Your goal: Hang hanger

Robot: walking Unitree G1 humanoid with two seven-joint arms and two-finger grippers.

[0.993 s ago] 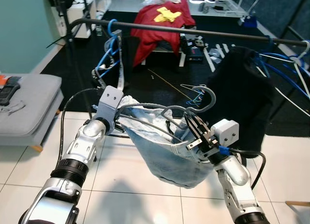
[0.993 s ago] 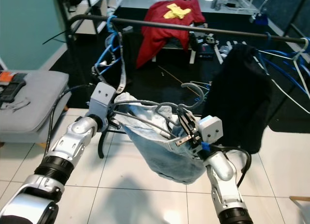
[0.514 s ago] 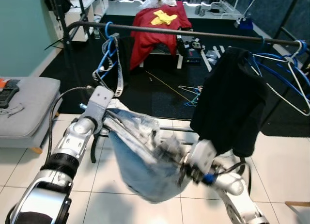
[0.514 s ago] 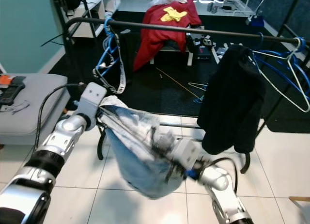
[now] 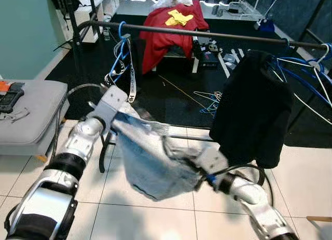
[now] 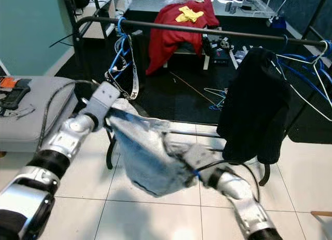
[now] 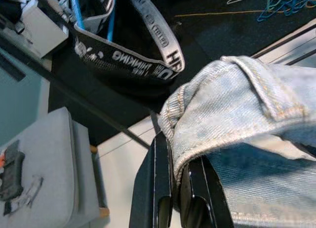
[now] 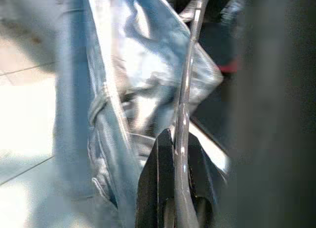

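My left tool (image 7: pixel 180 208) is pinched on the waistband hem of the jeans (image 5: pixel 150 162), which sag in the lower middle of the head frame between my two arms. My right tool (image 8: pixel 174 208) is pressed together on the thin grey wire of the hanger (image 8: pixel 185 104); in the right wrist picture the wire runs up out of the fingers with denim draped beside it. In the head view that tool sits at the lower right of the denim, blurred, so I cannot make out the hanger's hook.

The rail (image 5: pixel 207 35) crosses the upper part of the frame, well above what I am holding. A black garment (image 5: pixel 251 110) hangs from it at the right and blue hangers (image 5: pixel 122 50) at the left, with a bare stretch between. As I judge it, the grasp is done; lifting and hooking onto that bare stretch is left.
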